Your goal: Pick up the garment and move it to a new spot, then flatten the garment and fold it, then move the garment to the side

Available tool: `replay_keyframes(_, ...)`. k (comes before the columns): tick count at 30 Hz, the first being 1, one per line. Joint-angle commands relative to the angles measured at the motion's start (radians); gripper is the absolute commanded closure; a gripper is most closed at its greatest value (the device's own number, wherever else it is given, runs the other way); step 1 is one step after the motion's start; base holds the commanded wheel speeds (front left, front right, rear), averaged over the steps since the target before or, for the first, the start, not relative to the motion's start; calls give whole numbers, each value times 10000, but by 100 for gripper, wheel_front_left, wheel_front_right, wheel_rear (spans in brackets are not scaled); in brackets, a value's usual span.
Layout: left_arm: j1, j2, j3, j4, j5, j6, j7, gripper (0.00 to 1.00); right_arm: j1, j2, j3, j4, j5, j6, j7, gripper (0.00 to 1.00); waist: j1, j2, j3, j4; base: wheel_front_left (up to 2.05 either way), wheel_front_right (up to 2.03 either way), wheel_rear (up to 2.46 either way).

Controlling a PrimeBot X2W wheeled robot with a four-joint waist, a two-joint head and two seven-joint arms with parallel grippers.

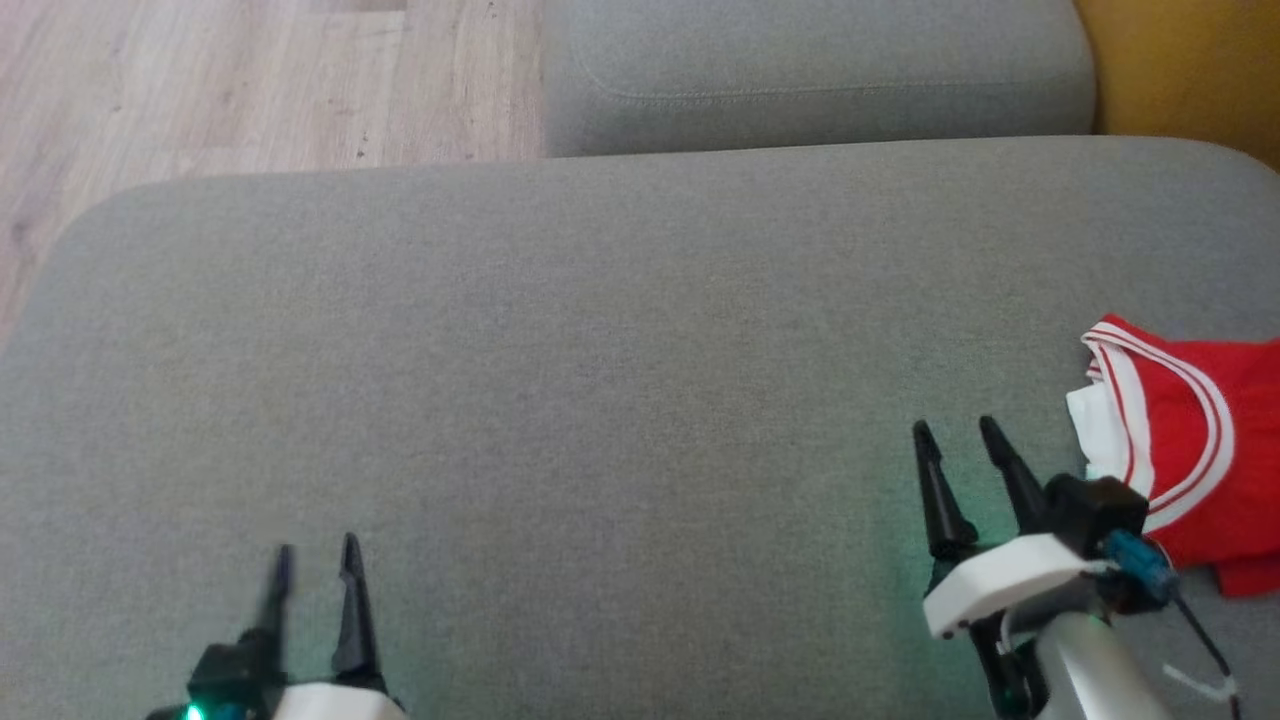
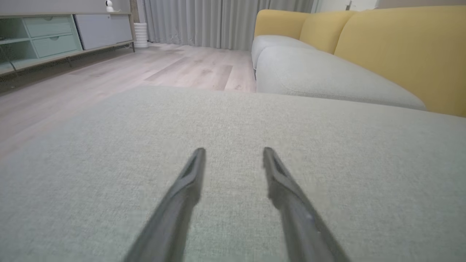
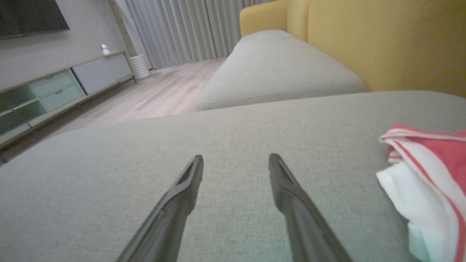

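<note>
The garment [image 1: 1195,450] is red with white stripes and a white inner layer. It lies folded at the right edge of the grey sofa cushion [image 1: 600,350], partly cut off by the head view's edge. In the right wrist view the garment [image 3: 429,174] sits to the right of the fingers. My right gripper [image 1: 955,428] hovers open just left of the garment, touching nothing; its open fingers frame bare cushion [image 3: 236,157]. At the lower left my left gripper [image 1: 318,548] is open over bare cushion, far from the garment, with nothing between its fingers [image 2: 233,150].
A second grey seat cushion [image 1: 820,70] lies beyond, with a yellow sofa back [image 1: 1190,70] on the right. Wood floor [image 1: 200,90] lies past the cushion's left and far edges. A low cabinet [image 2: 54,36] and curtains [image 2: 218,22] stand across the room.
</note>
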Motion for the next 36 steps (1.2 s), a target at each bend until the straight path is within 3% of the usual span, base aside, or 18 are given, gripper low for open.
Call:
replay_keyframes(1, 2, 0, -8, 52, 0, 0, 2, 100, 5, 10, 4, 58, -6, 0, 4, 100, 0, 0, 0, 0, 0, 0, 0)
replay_keyframes(36, -308, 1, 328, -88, -3775, -319, 978, 100, 266, 24, -568, -543, 3721, -2, 984, 100, 0, 0, -3, -83, 0, 0, 0)
